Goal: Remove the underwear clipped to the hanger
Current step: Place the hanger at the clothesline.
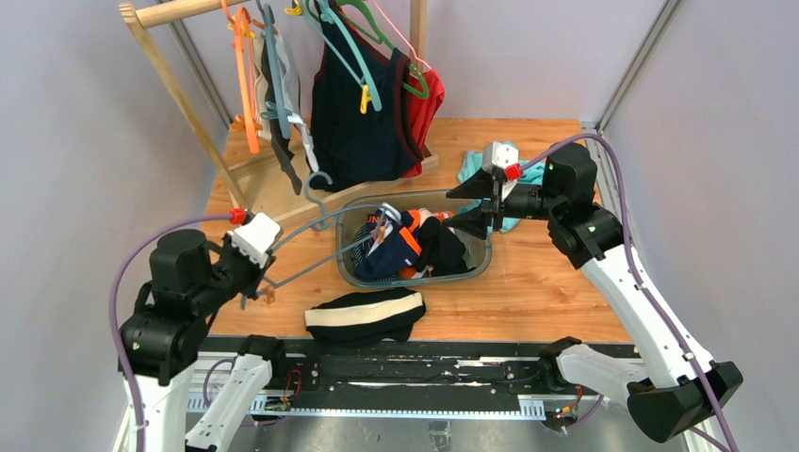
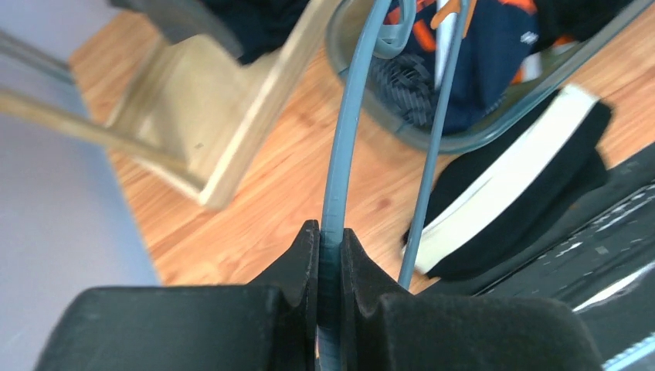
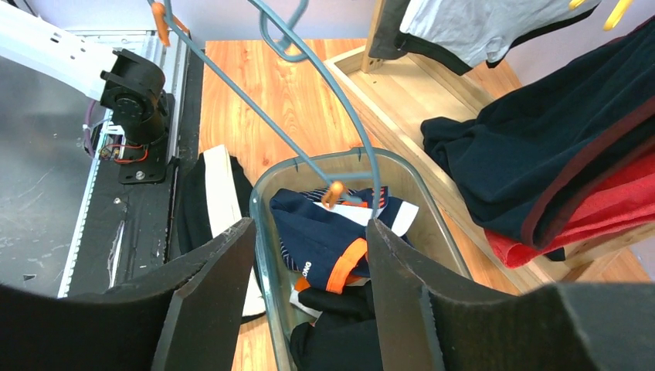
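— Underwear [image 1: 394,247] pos?
— Navy-orange briefs [image 3: 324,232] in clear plastic bin [image 1: 487,254], frame centre; black cream-banded briefs [image 1: 366,315] lower centre.
— Grippers?
— My L gripper [image 2: 330,236] clenched on grey-blue plastic hanger [image 2: 345,154]; R gripper [image 3: 309,232] released, over bin.

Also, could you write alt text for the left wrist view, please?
The left claw is shut on a grey-blue plastic hanger above a wooden table. Beyond lie black briefs with a cream waistband and a clear plastic bin.

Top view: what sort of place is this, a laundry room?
Probably a test bench staged as a laundry corner: robot arms bolted at a wooden table's edge, a wooden clothes rack, a clear bin of clothes.
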Available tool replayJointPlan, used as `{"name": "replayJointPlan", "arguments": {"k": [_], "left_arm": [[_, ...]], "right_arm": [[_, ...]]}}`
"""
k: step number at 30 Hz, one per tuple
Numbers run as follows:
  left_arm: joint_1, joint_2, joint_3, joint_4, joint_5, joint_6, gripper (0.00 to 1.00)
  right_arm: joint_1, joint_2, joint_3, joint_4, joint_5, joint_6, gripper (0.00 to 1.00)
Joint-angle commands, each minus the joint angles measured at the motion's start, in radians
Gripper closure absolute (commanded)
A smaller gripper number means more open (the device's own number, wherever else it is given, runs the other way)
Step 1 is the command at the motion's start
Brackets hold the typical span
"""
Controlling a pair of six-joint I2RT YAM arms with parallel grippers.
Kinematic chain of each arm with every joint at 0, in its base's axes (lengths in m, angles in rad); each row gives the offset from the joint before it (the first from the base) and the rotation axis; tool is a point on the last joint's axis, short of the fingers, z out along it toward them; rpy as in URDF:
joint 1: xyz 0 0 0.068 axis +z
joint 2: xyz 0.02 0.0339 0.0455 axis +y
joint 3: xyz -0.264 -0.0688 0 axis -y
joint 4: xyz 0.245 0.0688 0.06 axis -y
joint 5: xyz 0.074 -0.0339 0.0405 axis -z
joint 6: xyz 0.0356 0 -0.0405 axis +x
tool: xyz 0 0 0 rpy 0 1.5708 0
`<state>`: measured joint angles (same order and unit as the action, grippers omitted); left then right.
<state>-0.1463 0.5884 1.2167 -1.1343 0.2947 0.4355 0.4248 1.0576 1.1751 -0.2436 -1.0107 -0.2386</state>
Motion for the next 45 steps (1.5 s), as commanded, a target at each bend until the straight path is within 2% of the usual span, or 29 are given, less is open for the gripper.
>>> {"name": "replayJointPlan", "arguments": {"k": [1, 7, 10, 18, 25, 33, 45], "left_arm": [[0.002, -0.039, 0.091, -0.166, -0.214, 0.149, 1.0], [0.002, -0.089, 0.169, -0.255, -0.423, 0.17, 1.0], [0.004, -0.105, 0.187, -0.261, -0.538, 0.15, 1.0], [0.054, -0.075, 0.185, -0.221, -0.719, 0.132, 1.0], [0.057, 0.029, 0.284, -0.083, -0.774, 0.093, 1.0], [0.057, 0.223, 0.468, 0.097, -0.872, 0.129, 1.0], [0.057, 0.496, 0.77, 0.225, -0.858, 0.171, 1.0]], "right_arm": [[0.0, -0.009, -0.014, 0.023, 0.024, 0.0, 0.44], [0.001, 0.004, -0.027, 0.022, 0.029, -0.015, 0.43], [0.0, 0.006, -0.031, 0.018, 0.03, -0.021, 0.43], [0.0, -0.004, -0.041, 0.011, 0.048, -0.037, 0.42], [0.001, -0.004, -0.046, 0.011, 0.047, -0.039, 0.42], [0.0, -0.014, -0.049, 0.009, 0.044, -0.044, 0.42], [0.0, -0.023, -0.057, 0.009, 0.045, -0.052, 0.42]]}}
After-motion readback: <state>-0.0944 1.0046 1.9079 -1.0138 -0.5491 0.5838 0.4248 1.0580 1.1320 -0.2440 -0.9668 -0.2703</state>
